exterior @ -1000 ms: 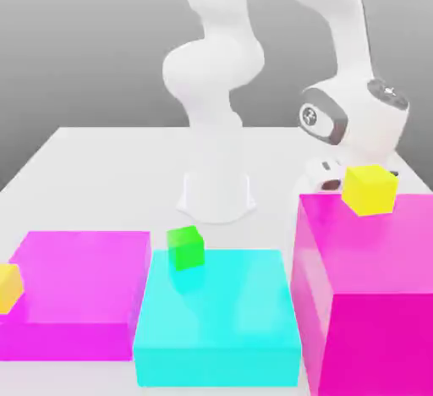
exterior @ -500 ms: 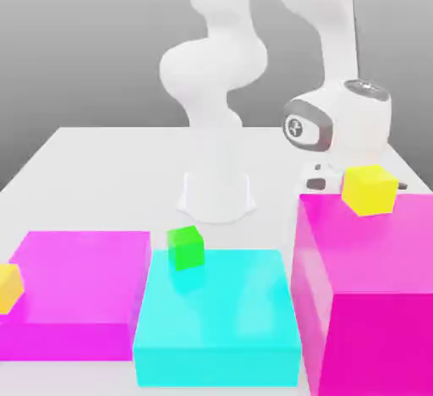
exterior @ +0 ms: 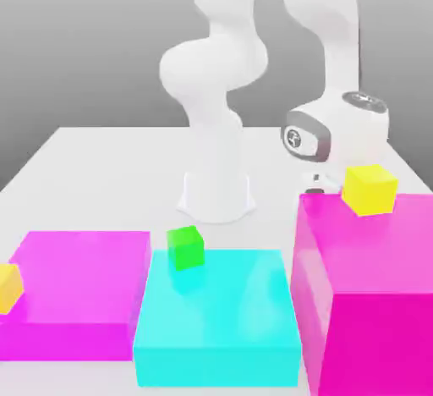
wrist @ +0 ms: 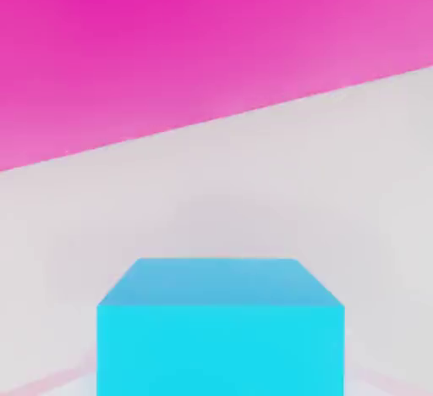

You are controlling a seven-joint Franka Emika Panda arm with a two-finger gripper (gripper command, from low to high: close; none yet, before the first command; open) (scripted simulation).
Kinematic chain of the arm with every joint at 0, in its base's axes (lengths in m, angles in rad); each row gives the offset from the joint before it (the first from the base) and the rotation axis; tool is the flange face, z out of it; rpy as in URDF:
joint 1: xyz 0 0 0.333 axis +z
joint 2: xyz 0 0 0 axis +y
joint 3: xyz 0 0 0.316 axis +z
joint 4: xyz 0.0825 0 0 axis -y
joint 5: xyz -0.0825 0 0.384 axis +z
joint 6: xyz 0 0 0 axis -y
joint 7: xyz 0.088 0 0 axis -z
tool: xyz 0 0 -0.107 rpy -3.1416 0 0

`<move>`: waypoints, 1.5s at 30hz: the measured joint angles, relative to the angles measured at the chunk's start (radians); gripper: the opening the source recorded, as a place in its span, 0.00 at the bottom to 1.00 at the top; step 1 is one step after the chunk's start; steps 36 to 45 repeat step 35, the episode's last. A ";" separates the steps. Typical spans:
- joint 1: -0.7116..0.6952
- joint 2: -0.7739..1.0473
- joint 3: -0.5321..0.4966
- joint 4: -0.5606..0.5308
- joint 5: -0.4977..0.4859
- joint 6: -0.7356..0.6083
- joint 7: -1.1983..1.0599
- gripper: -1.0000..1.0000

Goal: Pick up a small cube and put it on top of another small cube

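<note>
White counter (exterior: 101, 166) carrying three blocks: low magenta block (exterior: 80, 288) at the exterior view's left, cyan block (exterior: 218, 314) in the middle, tall magenta block (exterior: 372, 301) at the right. Green cube (exterior: 185, 247) on the cyan block's far left corner. Yellow cube (exterior: 369, 189) on the tall block's far edge. Second yellow cube (exterior: 8, 287) on the low block's left edge. White arm (exterior: 338, 128) behind the tall block.

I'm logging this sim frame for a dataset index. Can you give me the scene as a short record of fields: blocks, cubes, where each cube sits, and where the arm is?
platforms: low magenta block; cyan block; tall magenta block
green cube: on the cyan block's far edge
yellow cube: on top of the tall magenta block
second yellow cube: at the low magenta block's edge on the exterior view's left
arm wrist: behind the tall magenta block
stacking: not yet done
</note>
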 joint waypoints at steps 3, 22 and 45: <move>0.018 -0.104 0.014 -0.001 -0.017 -0.095 -0.014 0.00; -0.018 -0.474 -0.047 0.403 -0.085 -0.853 -0.273 0.00; -0.088 -0.453 -0.109 0.352 -0.057 -0.804 -0.259 1.00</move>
